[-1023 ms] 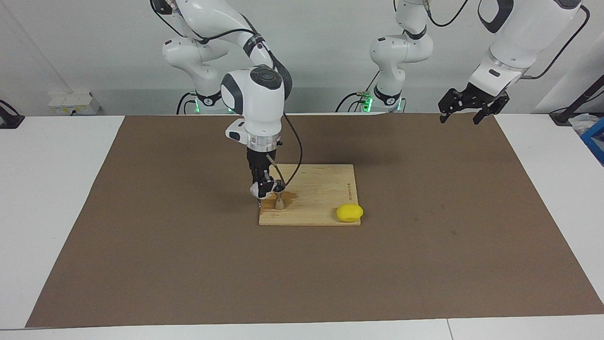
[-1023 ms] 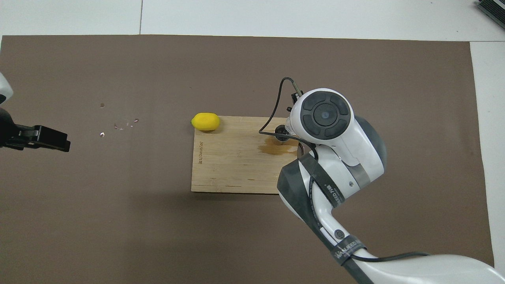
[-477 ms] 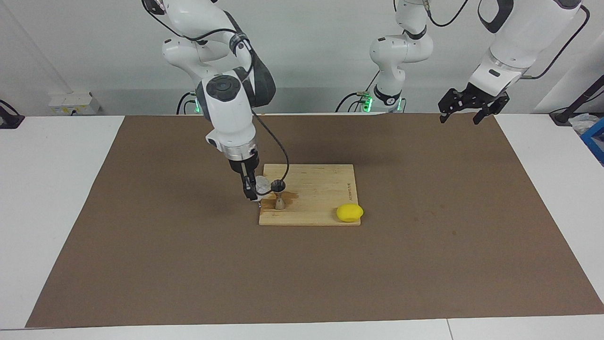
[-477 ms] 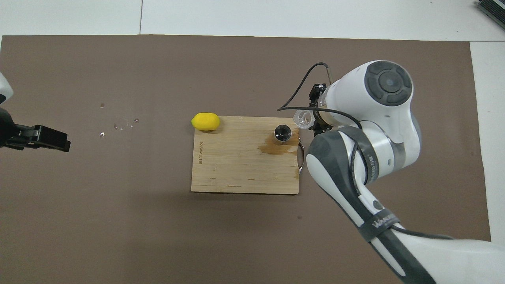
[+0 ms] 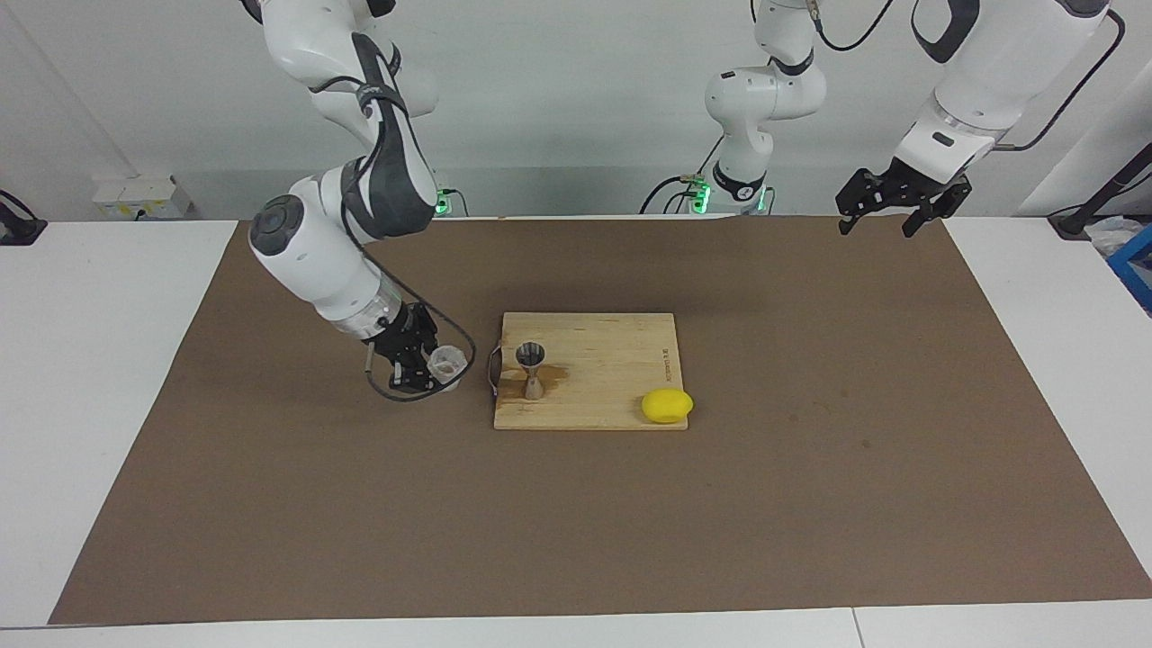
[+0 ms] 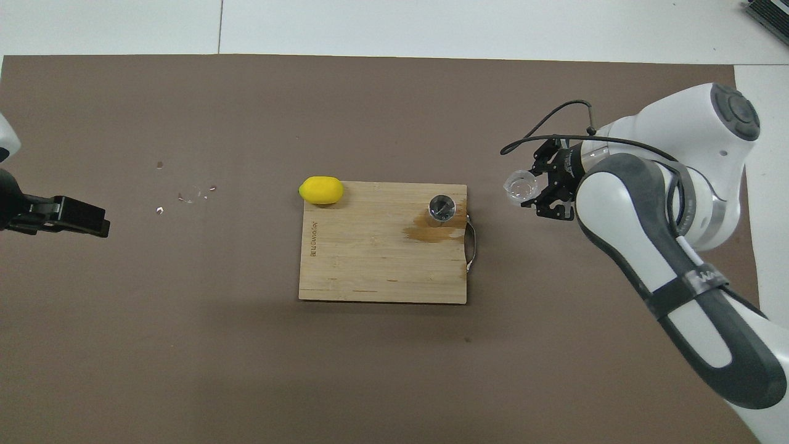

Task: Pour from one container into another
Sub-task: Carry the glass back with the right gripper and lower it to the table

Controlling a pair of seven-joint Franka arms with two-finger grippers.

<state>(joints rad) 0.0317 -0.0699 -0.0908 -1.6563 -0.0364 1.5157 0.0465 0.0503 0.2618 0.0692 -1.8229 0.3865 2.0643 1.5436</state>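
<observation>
The steel jigger stands upright on the wooden cutting board, at the corner by the board's metal handle. A wet brown stain spreads around its foot. My right gripper is shut on the clear glass cup, holding it low over the brown mat beside the handle end of the board. The cup's mouth faces roughly upward. My left gripper hangs open and waits over the mat's edge at the left arm's end.
A yellow lemon lies at the board's corner farthest from the robots, toward the left arm's end. The brown mat covers most of the white table. A few small glints dot the mat toward the left arm's end.
My right arm has swung away from over the jigger toward its own end of the table, carrying the cup off the board and lower. The left arm has not moved.
</observation>
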